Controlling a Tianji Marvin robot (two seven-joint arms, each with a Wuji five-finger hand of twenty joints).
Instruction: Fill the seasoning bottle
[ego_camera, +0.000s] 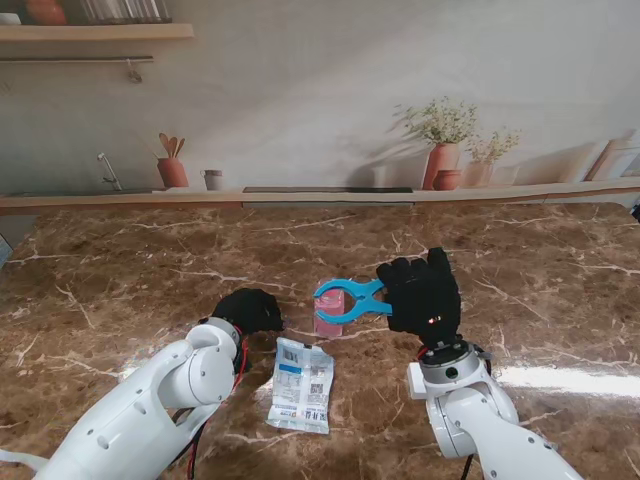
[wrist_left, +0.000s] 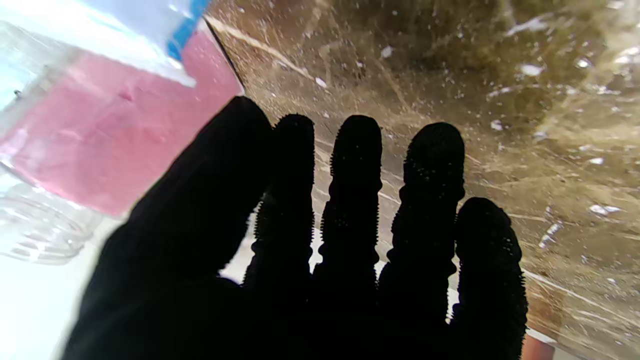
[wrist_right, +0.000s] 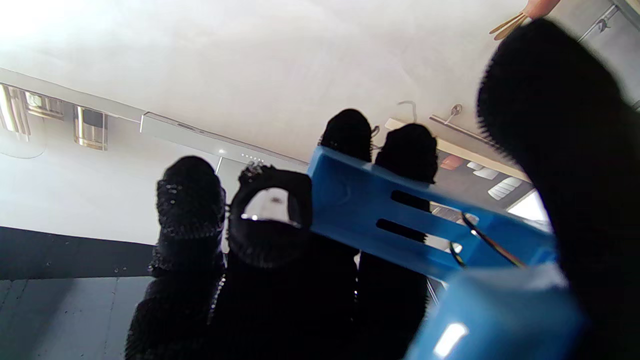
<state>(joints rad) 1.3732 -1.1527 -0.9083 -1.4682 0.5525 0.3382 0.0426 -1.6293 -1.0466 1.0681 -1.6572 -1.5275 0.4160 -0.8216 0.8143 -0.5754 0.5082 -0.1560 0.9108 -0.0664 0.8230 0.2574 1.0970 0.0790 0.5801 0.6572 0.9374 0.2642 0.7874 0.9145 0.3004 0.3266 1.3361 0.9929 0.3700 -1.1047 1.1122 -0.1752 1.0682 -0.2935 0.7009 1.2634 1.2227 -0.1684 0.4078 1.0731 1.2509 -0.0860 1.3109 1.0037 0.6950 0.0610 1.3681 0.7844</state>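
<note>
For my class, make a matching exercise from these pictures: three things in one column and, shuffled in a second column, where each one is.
Things:
1. blue clip
2. packet
3. bottle with the pink label

Places:
A. lying flat on the table, between the two arms
B. held in the right hand
C. standing on the table, right beside the left hand

Pairs: 1-B, 2-A, 3-C
</note>
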